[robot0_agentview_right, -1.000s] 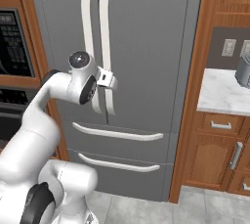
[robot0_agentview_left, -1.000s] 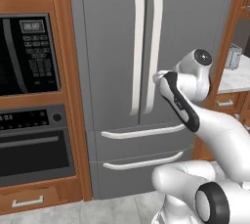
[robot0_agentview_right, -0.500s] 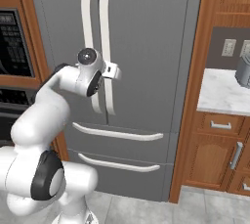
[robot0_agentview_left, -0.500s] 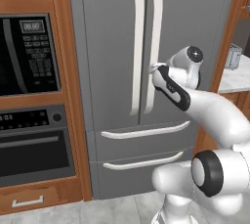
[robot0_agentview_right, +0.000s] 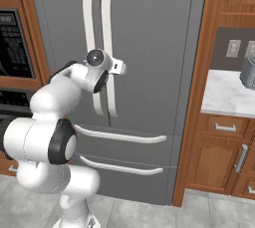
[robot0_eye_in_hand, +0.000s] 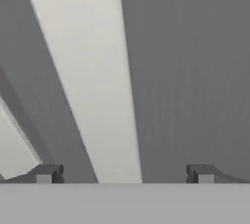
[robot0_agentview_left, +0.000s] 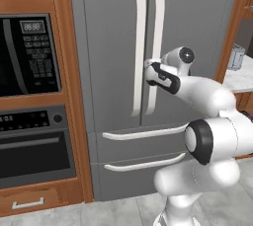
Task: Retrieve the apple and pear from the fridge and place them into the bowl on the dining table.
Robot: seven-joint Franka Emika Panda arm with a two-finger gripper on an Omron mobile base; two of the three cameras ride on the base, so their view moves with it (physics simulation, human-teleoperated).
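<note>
The grey fridge (robot0_agentview_left: 197, 32) stands straight ahead with both doors shut, so the apple and the pear are hidden. The bowl and the dining table are out of view. My gripper (robot0_agentview_left: 148, 70) is open and reaches up to the right door's long white handle (robot0_agentview_left: 157, 22) at about mid-height. In the right base view the gripper (robot0_agentview_right: 119, 66) sits just right of that handle (robot0_agentview_right: 106, 23). The hand view shows the white handle (robot0_eye_in_hand: 88, 71) running slantwise between my two spread fingertips (robot0_eye_in_hand: 46, 173), close in front, with nothing gripped.
A black built-in microwave (robot0_agentview_left: 29, 55) and oven (robot0_agentview_left: 34, 146) sit in wooden cabinetry left of the fridge. Two fridge drawers (robot0_agentview_left: 143, 133) lie below the doors. To the right are a marble counter (robot0_agentview_right: 224, 97) with a grey metal container (robot0_agentview_right: 247, 72) and wooden cabinets.
The arm has stretched forward and the hand has moved in toward the right door's handle. The jaws have stayed open and the fridge doors have stayed shut.
</note>
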